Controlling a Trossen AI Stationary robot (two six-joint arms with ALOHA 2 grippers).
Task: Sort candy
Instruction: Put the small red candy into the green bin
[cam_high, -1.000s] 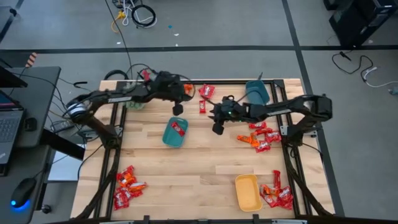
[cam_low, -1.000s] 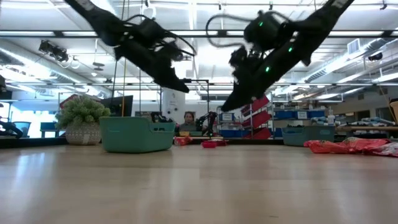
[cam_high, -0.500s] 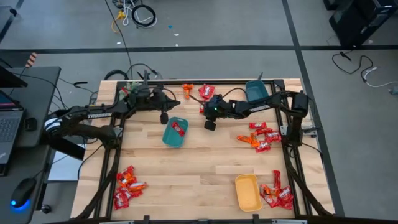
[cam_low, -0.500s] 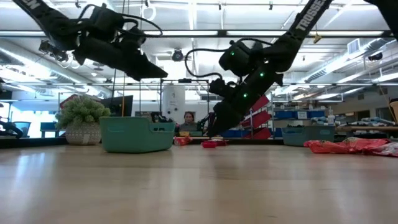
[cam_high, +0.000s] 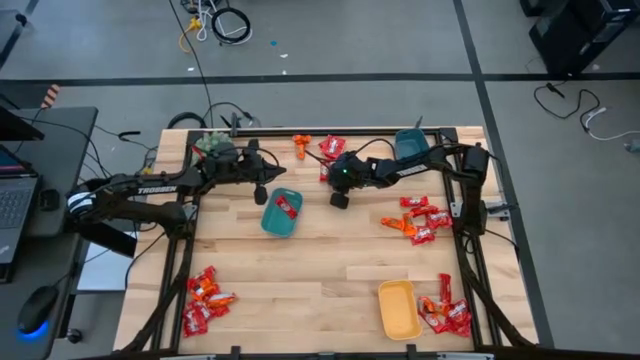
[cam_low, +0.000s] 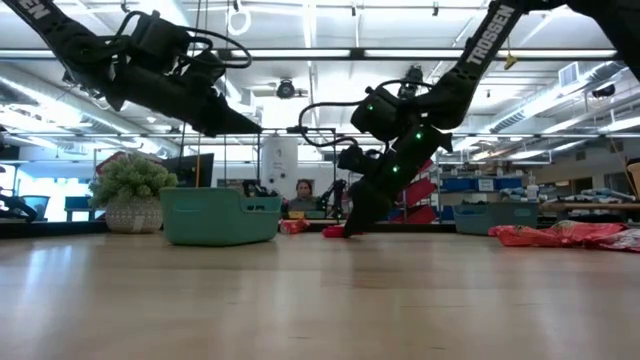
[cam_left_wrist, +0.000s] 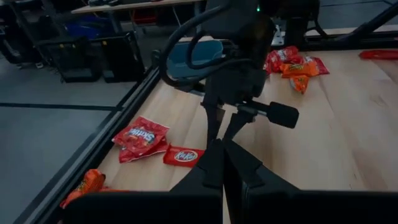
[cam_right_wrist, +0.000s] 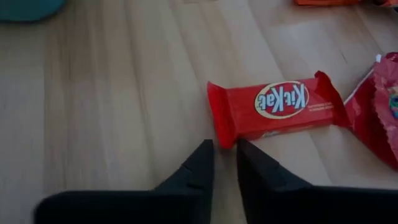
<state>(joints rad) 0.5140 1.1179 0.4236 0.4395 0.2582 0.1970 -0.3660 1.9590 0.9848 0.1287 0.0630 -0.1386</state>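
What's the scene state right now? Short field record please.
left end effector: shut, empty, raised beside the teal oblong tray
right end effector: down at the table, at one end of a red wrapped KitKat bar
teal oblong tray: holds one red wrapped candy
dark blue oblong tray: no candy visible in it
yellow oblong tray: empty
loose red and orange candy piles: several groups around the wooden table's edges
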